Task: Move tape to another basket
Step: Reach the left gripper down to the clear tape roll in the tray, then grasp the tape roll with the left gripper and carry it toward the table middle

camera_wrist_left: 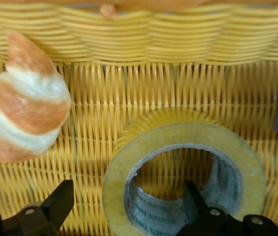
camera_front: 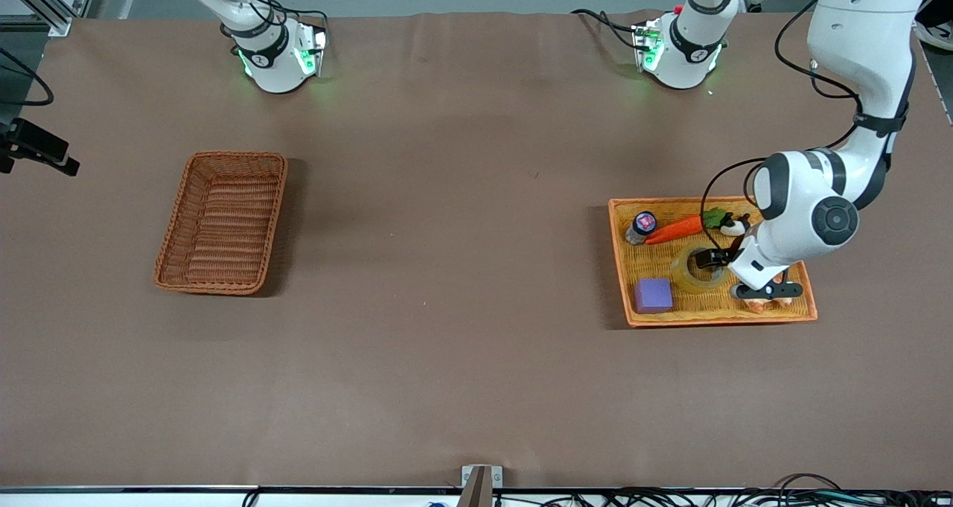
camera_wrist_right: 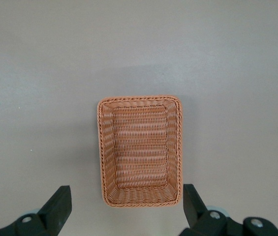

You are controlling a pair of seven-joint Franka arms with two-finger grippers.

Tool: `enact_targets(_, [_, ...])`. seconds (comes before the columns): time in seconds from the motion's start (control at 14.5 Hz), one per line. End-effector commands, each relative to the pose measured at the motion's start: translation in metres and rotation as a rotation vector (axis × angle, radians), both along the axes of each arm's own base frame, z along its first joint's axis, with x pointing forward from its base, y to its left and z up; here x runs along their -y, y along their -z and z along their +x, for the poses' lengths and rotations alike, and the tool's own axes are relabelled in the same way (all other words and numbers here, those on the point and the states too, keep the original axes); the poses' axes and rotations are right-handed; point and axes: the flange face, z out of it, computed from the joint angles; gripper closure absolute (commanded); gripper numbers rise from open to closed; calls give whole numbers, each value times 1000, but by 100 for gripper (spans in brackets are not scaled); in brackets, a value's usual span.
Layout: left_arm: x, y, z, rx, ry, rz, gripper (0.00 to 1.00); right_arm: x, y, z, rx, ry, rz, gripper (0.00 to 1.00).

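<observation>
Ring-shaped roll of translucent yellowish packing tape lying flat in wide, shallow, light yellow wicker tray with orange rim, toward left arm's end of table. Left gripper lowered into that tray, fingers apart and straddling the roll's wall: one fingertip inside the round hole, the other outside the ring. Not yet closed on the roll. Same roll flat on the weave in left wrist view, tray wall just past it.

Also in tray: purple cube-shaped block beside the roll, nearer the front camera; orange carrot with green top and small dark-capped bottle farther from the front camera than the roll; striped orange-and-white croissant-shaped pastry near the roll, partly hidden under the arm in front view.

Narrower, deeper rectangular wicker basket in dark reddish-brown weave toward right arm's end of table, well apart from tray, nothing inside. Right gripper waiting high over that basket, fingers apart, nothing between them.

Brown cloth-covered table under all items.
</observation>
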Motion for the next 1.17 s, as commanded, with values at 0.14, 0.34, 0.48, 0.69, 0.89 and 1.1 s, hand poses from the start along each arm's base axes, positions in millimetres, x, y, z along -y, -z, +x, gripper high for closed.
enact_targets(0.14, [-10,12,-11,31,9,8,85,2,1,-4,-1,-3,20,0])
enact_targets(0.34, [-10,-6,-7,57,12,10,100,2,1,-4,-1,-3,20,0])
enact_targets(0.48, [-11,-24,-7,80,9,10,100,2,1,-4,-1,-3,20,0])
enact_targets(0.69, [-1,-75,-3,89,23,9,100,2,1,-4,-1,-3,20,0])
enact_targets(0.89, [51,-137,15,70,84,-10,100,4,0,-5,0,0,20,0])
enact_targets(1.1, [134,-174,22,33,75,-40,99,6,1,-4,-1,5,22,0])
